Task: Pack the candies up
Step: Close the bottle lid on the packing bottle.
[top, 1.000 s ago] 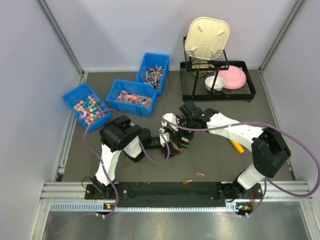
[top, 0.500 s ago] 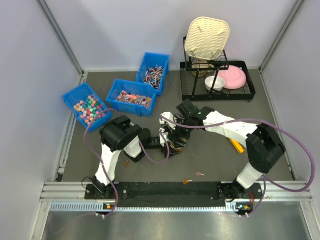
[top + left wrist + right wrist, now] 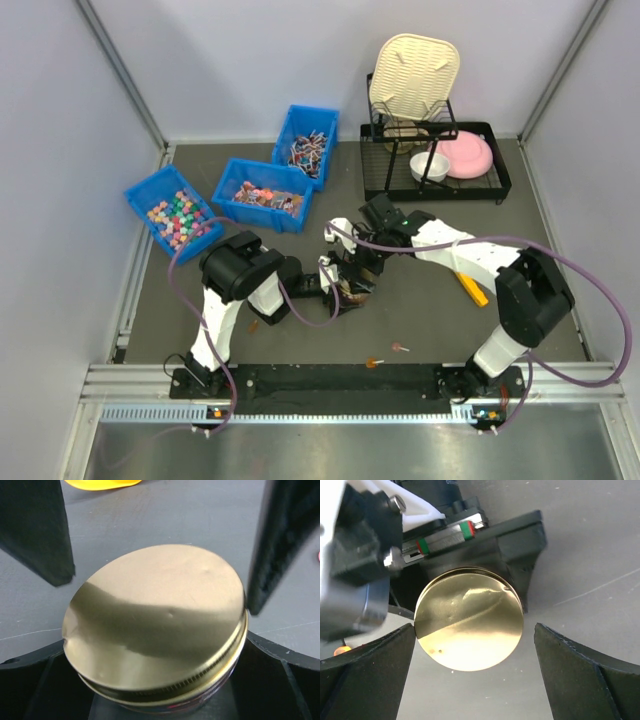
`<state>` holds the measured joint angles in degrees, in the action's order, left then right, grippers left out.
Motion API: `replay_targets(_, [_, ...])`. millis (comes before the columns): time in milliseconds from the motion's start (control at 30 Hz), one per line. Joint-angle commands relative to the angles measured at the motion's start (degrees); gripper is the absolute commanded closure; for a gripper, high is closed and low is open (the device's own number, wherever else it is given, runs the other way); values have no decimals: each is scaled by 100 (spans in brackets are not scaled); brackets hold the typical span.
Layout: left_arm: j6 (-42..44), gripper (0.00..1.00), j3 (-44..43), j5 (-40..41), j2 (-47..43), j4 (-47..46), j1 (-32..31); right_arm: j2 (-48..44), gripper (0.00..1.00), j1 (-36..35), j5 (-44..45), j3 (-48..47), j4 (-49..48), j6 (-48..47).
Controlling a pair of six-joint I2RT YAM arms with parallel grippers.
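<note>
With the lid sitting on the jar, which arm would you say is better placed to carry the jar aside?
Left, probably. The left gripper has the jar between its open jaws below the lid, while the right gripper hangs open above the lid, clear of it.

Nothing legible in any view. No lettering to be made out on the gold lid [image 3: 155, 625] filling the centre of both wrist views. Seen from above, the blue bins [image 3: 140, 192] at upper left show plain walls, and the wrappers of the candies [image 3: 262, 197] are too small to read.
</note>
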<state>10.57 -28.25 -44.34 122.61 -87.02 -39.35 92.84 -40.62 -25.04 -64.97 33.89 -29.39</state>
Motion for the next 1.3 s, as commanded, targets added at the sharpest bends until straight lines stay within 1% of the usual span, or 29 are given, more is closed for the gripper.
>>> replay_targets(0, [367,1,100,153,352,-1027,51,-336,1,169,-230,-42,-243,12])
replay_targets(267, [367,1,100,153,352,-1027,59,-319,1,169,-423,10,-181,-58])
replay_targets(367, [349,1,100,145,352,-1027,59,-249,4,169,-537,37,-111,-85])
replay_targets(467, [349,1,92,145,360,-1027,59,-187,4,177,-651,2,-41,-94])
replay_targets(700, [349,1,92,145,352,-1027,59,-424,4,247,-704,-165,-5,-23])
replay_targets(933, [358,1,92,136,360,-1027,59,-354,10,686,-678,-306,-49,196])
replay_targets(1267, [376,1,92,118,360,-1027,59,14,16,819,-696,-279,-269,407])
